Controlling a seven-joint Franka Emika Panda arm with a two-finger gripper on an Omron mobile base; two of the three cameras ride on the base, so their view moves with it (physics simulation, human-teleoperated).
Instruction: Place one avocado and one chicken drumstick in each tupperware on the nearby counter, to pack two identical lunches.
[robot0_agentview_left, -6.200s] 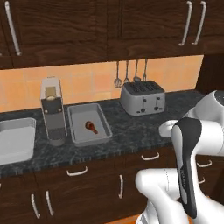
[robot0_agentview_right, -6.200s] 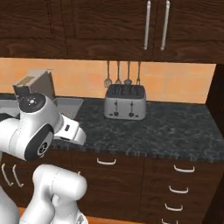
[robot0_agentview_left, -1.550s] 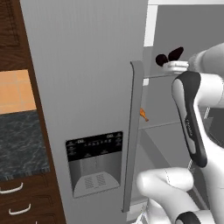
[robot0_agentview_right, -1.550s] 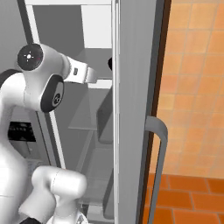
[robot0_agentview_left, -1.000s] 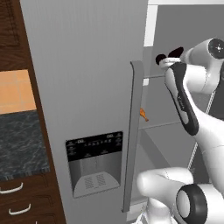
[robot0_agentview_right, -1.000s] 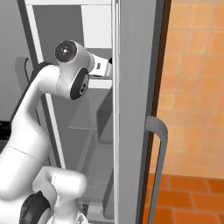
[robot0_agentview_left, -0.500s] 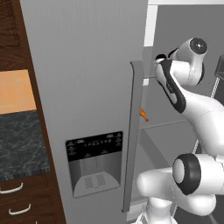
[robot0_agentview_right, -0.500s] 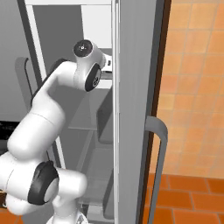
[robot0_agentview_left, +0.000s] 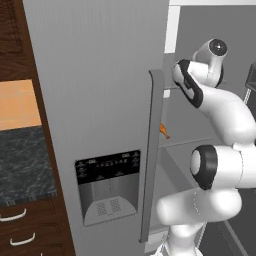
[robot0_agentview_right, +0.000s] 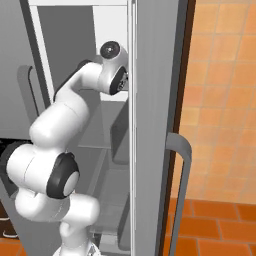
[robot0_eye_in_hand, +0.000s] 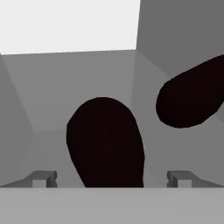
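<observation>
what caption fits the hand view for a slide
Open gripper inside the fridge, lined up on a dark avocado, a second avocado beside it.

Matt grey fridge door (robot0_agentview_left: 100, 75), speckled stone counter (robot0_agentview_left: 22, 165)

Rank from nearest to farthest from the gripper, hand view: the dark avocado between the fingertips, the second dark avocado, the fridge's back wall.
1. Dark avocado, centred between the open gripper's fingertips.
2. Second dark avocado, off to the right of the view, further in.
3. Fridge's back wall, behind both.

Both base views toward fridge (robot0_agentview_left: 100, 100)
</observation>
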